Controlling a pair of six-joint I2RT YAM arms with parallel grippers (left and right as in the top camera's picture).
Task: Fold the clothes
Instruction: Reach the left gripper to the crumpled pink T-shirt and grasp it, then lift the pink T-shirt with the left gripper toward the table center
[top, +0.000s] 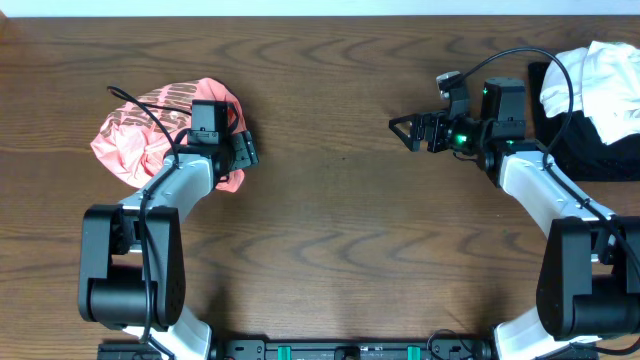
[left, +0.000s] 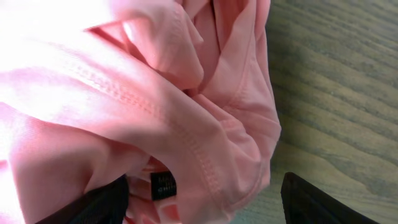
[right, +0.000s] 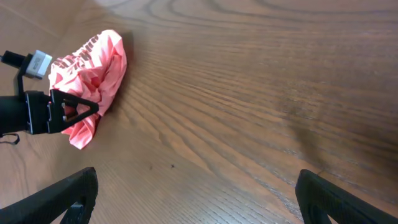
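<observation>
A crumpled pink garment (top: 135, 140) with white print lies at the left of the wooden table. My left gripper (top: 246, 150) is at its right edge. In the left wrist view the pink fabric (left: 124, 99) fills the left two thirds of the frame, and a fold with a black label (left: 163, 185) lies between the wide-apart fingers (left: 205, 208). The left gripper is open. My right gripper (top: 405, 130) is open and empty over bare wood right of centre. Its wrist view (right: 196, 199) shows the pink garment (right: 93, 62) far off.
A pile of white clothes (top: 600, 70) lies on a black sheet (top: 580, 150) at the right edge, behind my right arm. Bare wood (top: 330, 200) lies between the two arms.
</observation>
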